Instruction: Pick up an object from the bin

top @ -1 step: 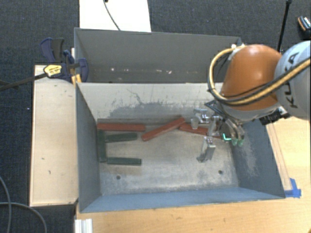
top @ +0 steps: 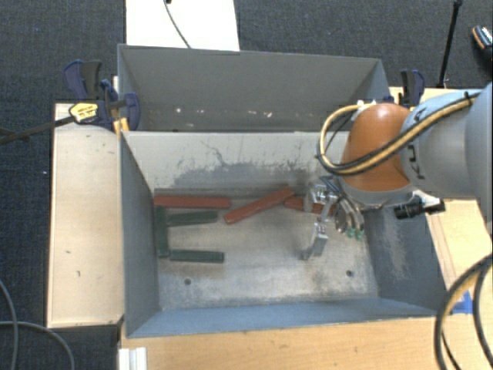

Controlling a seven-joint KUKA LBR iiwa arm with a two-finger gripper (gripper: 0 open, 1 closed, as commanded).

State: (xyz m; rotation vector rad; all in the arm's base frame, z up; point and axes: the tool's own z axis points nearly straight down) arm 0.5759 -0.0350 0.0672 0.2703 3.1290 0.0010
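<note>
Hanging low in the right part of the grey bin (top: 139, 230), the gripper (top: 312, 249) is over bare floor. I cannot tell if it is open or closed. The nearest thing, a tilted red-brown stick (top: 258, 206), lies just beside it, toward the middle. 3 dark green sticks (top: 196, 257) lie far off.

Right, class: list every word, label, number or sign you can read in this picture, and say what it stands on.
No text can be read.
Grey bin, reddish-brown bars, dark green bars, gripper and orange cover: no writing visible.
Small dark mark on the arm's grey casing: too blurred to read.
</note>
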